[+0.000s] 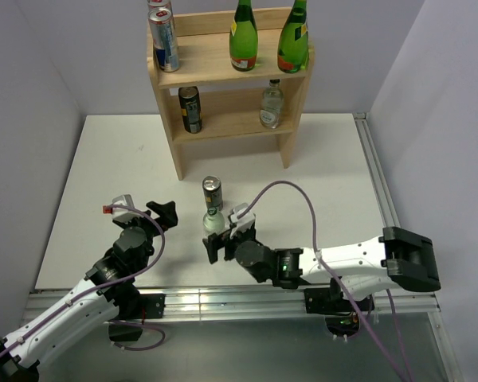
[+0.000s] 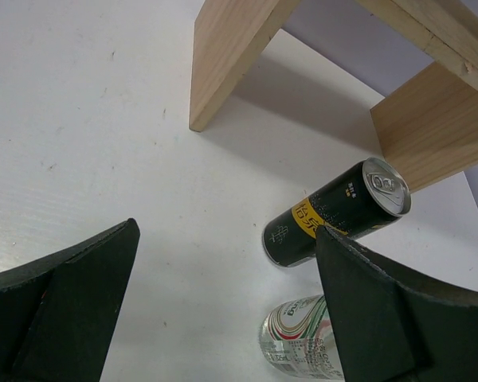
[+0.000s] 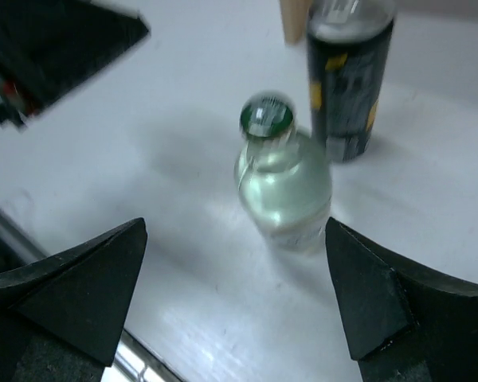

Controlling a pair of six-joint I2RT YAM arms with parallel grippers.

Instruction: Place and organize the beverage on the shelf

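Matte white tabletop (image 1: 103, 175), wooden shelf (image 1: 215, 68), clear bottle (image 3: 283, 179); left end effector (image 2: 227, 239), right end effector (image 3: 235, 231) released.

table (image 1: 103, 175): shelf (image 1: 223, 68), dark can (image 1: 213, 193), clear bottle (image 1: 214, 220) | upper tier: two silver cans (image 1: 166, 44), two green bottles (image 1: 243, 40) | lower: black can (image 1: 190, 109), glass bottle (image 1: 272, 103)

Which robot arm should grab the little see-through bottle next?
Probably the right. The right pincer is open and close to the little bottle, lined up with it. The left pincer, also open, is farther off to the side.
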